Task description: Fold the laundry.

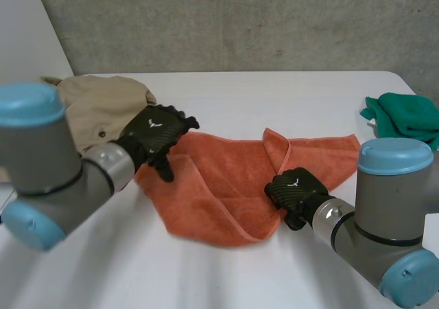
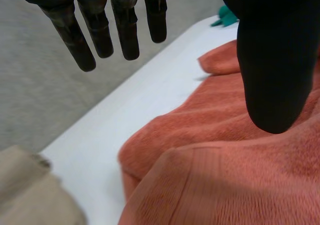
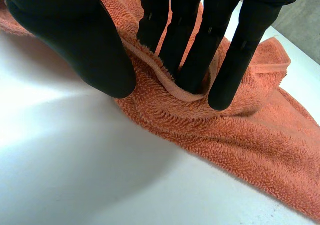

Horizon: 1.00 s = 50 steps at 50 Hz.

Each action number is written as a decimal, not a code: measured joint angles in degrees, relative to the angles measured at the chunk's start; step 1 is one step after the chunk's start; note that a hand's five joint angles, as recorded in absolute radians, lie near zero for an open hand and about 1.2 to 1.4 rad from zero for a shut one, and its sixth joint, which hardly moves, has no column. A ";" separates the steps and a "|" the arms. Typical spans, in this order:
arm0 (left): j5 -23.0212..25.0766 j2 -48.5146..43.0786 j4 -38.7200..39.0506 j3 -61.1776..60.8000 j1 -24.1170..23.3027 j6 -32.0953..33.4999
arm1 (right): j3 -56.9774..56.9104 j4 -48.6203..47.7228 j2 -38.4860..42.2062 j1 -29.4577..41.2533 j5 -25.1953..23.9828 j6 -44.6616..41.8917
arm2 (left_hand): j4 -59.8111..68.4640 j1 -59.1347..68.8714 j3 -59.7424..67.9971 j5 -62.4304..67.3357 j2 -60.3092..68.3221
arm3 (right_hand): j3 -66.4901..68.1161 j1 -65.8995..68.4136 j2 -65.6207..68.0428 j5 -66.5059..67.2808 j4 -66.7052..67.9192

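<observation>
An orange towel (image 1: 226, 185) lies rumpled in the middle of the white table (image 1: 274, 93), with one corner folded over on its right half. My left hand (image 1: 156, 136) hovers over the towel's left edge, fingers (image 2: 125, 30) straight and spread, thumb (image 2: 272, 60) above the orange towel (image 2: 240, 175), holding nothing. At the towel's front right edge my right hand (image 1: 295, 192) is shut. Its thumb (image 3: 75, 40) and fingers pinch a raised fold of the orange towel (image 3: 240, 140) between them.
A beige garment (image 1: 96, 106) is heaped at the table's back left, just beyond my left hand, and lies beside the towel (image 2: 30, 195). A green cloth (image 1: 408, 117) sits bunched at the right edge. A concrete wall stands behind the table.
</observation>
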 measured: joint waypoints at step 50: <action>-4.27 -14.59 -10.91 20.51 -0.61 15.56 | 0.70 3.04 -0.70 -2.32 -0.16 -2.61 | 51.77 45.53 51.48 48.56 43.51 | 0.18 0.00 0.00 0.00 0.01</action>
